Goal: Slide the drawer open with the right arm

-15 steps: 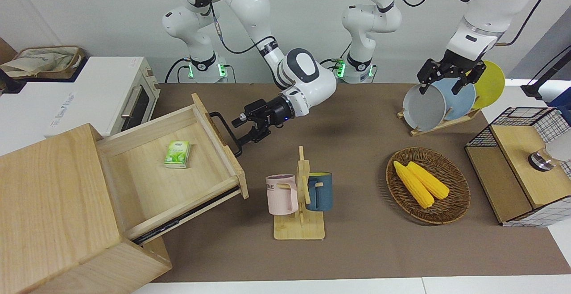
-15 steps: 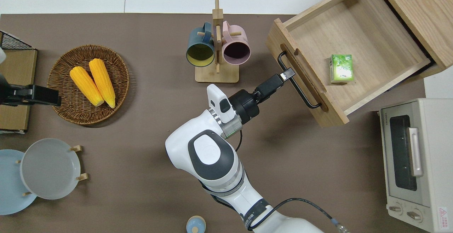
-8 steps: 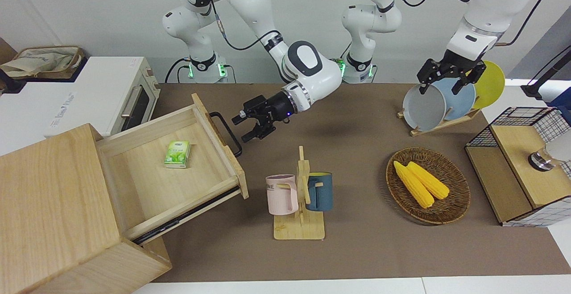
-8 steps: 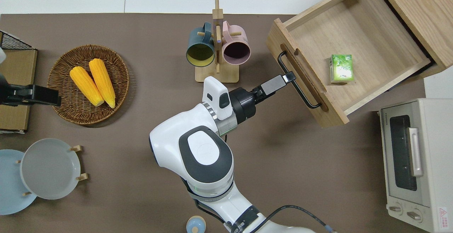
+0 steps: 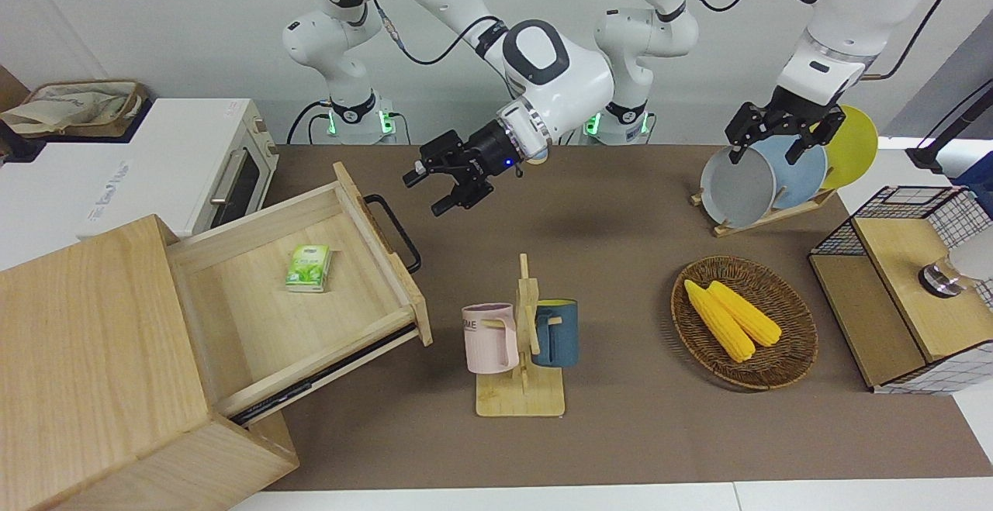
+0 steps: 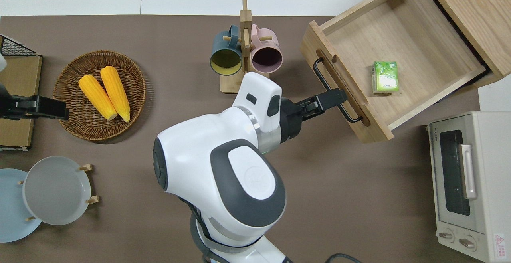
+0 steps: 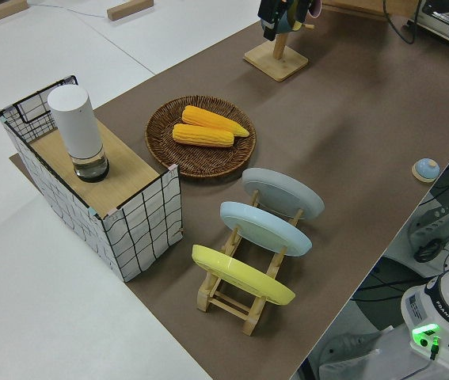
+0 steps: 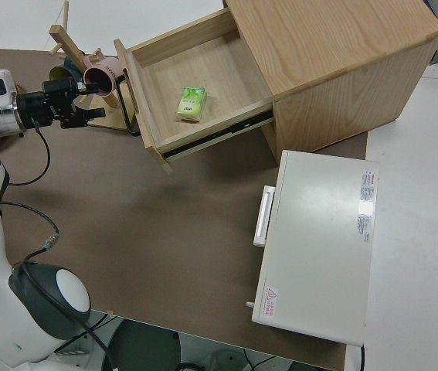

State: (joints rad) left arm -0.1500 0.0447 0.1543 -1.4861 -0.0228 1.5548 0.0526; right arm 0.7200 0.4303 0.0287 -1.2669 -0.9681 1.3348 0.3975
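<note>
The drawer (image 5: 256,317) stands pulled far out of the big pale wooden box (image 5: 85,340). It also shows in the overhead view (image 6: 419,35) and the right side view (image 8: 203,69). A green packet (image 5: 309,267) lies in it. Its black loop handle (image 5: 394,232) is free. My right gripper (image 5: 423,195) is open and empty, raised off the table. In the overhead view it (image 6: 339,96) is over the handle's middle (image 6: 325,77); in the front view it is clear above it. My left arm is parked, its gripper (image 5: 776,139) open.
A wooden mug rack (image 5: 521,340) with a pink and a blue mug stands near the drawer's front. A wicker basket (image 5: 783,356) holds two corn cobs. A plate rack (image 5: 764,174), a wire-mesh box (image 5: 908,286) and a white toaster oven (image 5: 178,162) stand around the table.
My right gripper has come off the drawer handle, risen and drawn back toward the robots, fingers still spread. The drawer and the left arm have not moved.
</note>
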